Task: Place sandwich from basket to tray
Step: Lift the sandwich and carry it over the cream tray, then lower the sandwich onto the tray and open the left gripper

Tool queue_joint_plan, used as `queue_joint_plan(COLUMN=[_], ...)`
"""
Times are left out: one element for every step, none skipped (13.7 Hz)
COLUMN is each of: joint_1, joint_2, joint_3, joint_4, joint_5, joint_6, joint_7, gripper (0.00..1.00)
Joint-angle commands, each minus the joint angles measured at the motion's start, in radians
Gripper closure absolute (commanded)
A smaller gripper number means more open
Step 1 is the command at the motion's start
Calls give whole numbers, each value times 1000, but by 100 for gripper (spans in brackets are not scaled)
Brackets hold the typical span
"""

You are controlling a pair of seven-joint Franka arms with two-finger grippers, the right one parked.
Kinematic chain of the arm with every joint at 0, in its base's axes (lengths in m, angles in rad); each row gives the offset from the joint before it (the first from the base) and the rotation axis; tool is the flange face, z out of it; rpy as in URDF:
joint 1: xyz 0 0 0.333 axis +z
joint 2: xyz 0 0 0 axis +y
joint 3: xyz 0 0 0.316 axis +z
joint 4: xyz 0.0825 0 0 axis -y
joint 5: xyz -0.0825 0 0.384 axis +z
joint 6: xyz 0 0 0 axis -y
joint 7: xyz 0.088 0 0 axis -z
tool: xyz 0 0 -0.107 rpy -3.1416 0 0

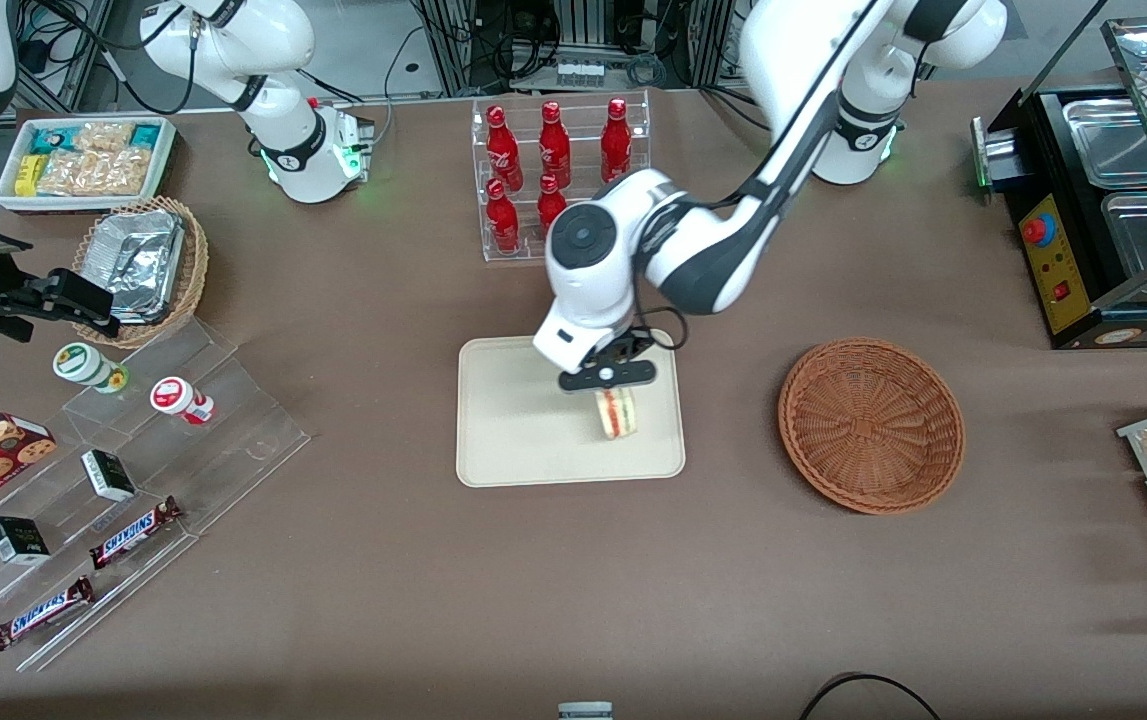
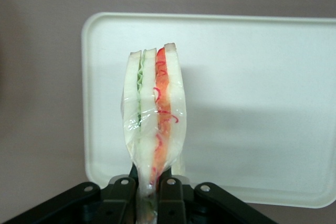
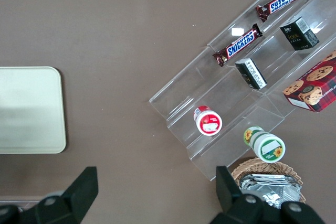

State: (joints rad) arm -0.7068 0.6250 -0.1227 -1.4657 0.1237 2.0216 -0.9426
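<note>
One gripper (image 1: 611,390) — sandwich (image 1: 617,413) over tray (image 1: 513,440)

Table (image 1: 383,560): a wide brown surface is filling nearly the whole front view, lying evenly lit.
Light: soft overhead light is casting faint shadows under objects.
Past the table edge (image 1: 493,40): a pale grey floor, metal frames and dark cables are showing.
Walls, windows: none are showing.

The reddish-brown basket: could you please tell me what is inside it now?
Nothing shows inside the basket, only bare weave. The sandwich is over the tray, clamped in the gripper.
</note>
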Motion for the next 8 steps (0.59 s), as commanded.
queue_joint_plan(joint_1=[-43,-49,-51,-54,-68,-71,-71,-72], joint_2=[68,74,91,102,114,128,134,139], joint_3=[12,12,12,12,12,12,12,12], joint_4=[62,61,62,61,61,61,61,61], joint_5=[5,5,5,5,5,5,5,5], joint_6=[20,22,25,43,61,75,81,83], joint_7=[-18,-16,-16,-16,-18,-19,-18,-18], gripper=[100,100,100,100,100,100,100,100])
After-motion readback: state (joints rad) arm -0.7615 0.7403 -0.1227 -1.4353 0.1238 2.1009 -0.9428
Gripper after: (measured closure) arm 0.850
